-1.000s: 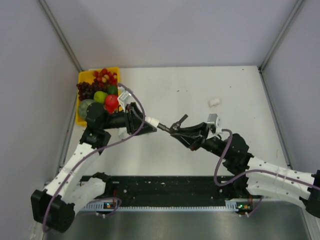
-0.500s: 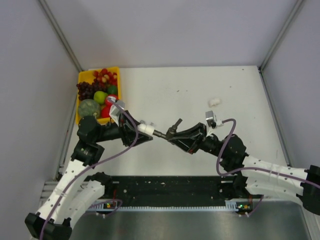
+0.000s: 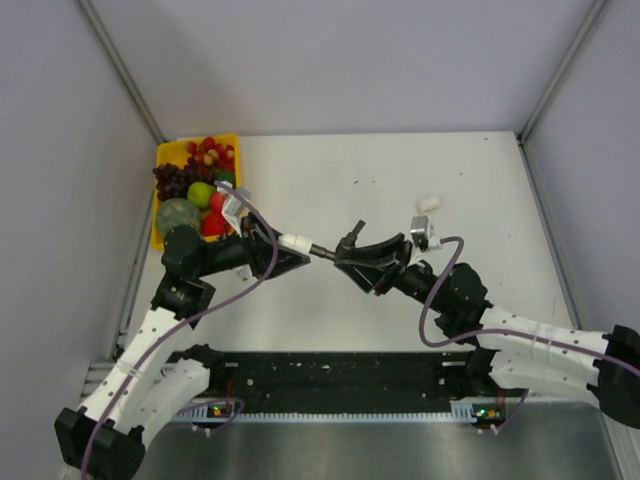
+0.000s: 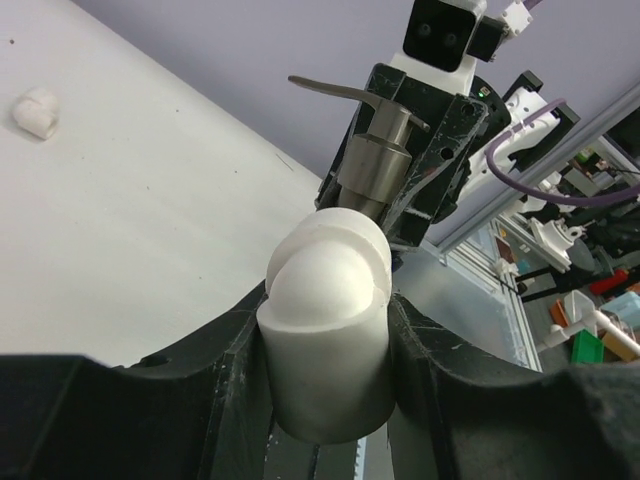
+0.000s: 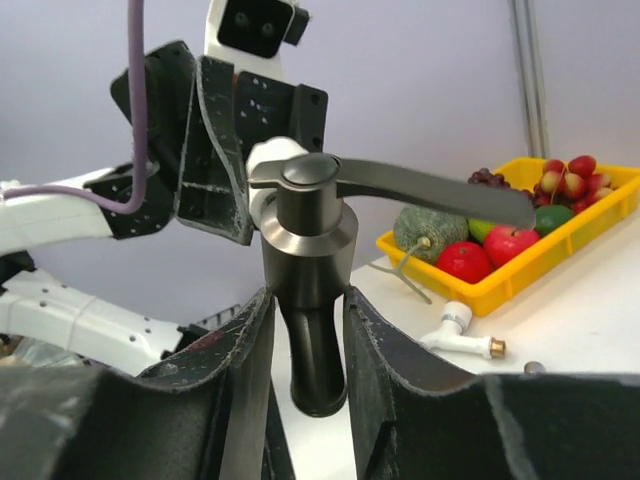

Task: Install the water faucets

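Both arms are the same build. Left arm (image 3: 150,330) and right arm (image 3: 545,345): white link shells with rows of small dark dots, black joint housings, chunky black blocks at the base. A purple cable (image 5: 135,80) loops loose off each forearm up to the wrist. Left gripper (image 3: 296,247) and right gripper (image 3: 345,265): black wedge-shaped bodies, side plates peppered with small pale dots. The fingers (image 5: 240,390) are flat, matte black, scuffed and flecked with light specks. Wrist camera box (image 4: 445,30) on each: white, squarish, two dark round openings on its face, with a small white connector (image 4: 516,16) next to it.
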